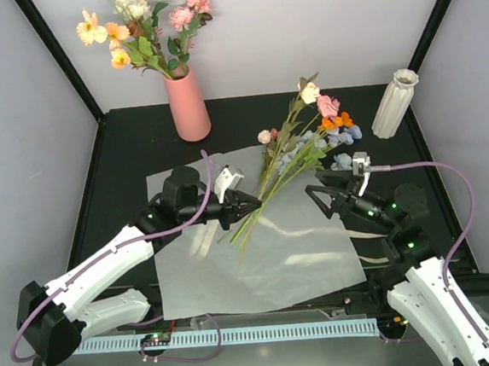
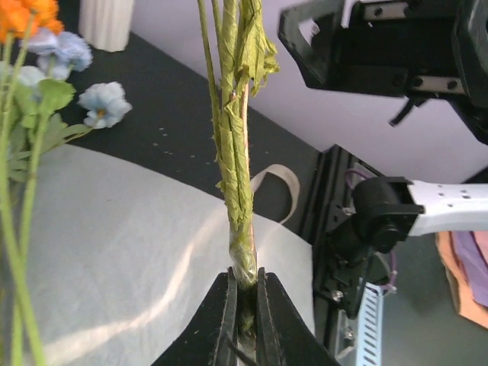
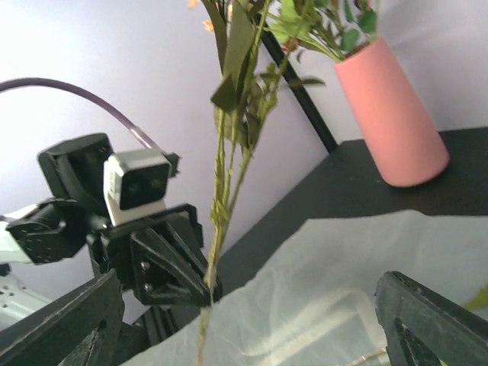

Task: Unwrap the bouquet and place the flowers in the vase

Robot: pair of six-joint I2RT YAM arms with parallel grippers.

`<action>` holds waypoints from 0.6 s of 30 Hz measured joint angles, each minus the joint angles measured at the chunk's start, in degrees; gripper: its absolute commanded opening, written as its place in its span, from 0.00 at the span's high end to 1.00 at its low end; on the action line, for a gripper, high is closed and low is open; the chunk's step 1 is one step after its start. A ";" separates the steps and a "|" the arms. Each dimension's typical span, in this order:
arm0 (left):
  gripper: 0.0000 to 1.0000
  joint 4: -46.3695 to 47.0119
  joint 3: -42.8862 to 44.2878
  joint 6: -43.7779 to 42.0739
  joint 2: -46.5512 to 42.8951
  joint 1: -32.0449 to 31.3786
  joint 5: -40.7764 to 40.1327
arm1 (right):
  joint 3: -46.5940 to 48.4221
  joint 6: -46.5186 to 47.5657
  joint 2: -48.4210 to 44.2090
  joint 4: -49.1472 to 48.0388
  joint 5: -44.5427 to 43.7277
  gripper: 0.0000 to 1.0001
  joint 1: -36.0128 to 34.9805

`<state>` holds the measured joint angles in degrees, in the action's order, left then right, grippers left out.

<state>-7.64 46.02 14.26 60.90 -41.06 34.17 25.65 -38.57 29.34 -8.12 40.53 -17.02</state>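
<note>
The left pincer [image 2: 245,301] is shut tight on a green stem of the flowers [image 1: 297,148]. The other stems seem to rest on the white paper [image 1: 260,267]. The right pincer [image 1: 316,201] is wide and empty nearby. The vase [image 1: 394,104] stands well apart.
</note>
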 measured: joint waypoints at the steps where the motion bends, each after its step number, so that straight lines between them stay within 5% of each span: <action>1: 0.98 0.44 0.00 0.13 -0.17 -0.35 0.70 | 0.72 -0.13 0.50 -0.52 0.44 0.11 -0.11; 14: 0.98 1.27 0.02 0.02 -0.83 -4.57 3.32 | 11.56 1.07 11.47 -1.95 -3.17 0.27 -11.72; 18: 0.98 1.16 0.02 -0.39 -1.44 -4.96 3.28 | 13.31 1.84 14.91 -1.60 -5.75 0.42 -16.00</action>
<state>-6.48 46.04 13.87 59.46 -46.02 37.45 38.96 -36.73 44.25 -9.72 34.79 -33.01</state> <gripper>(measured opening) 0.059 0.700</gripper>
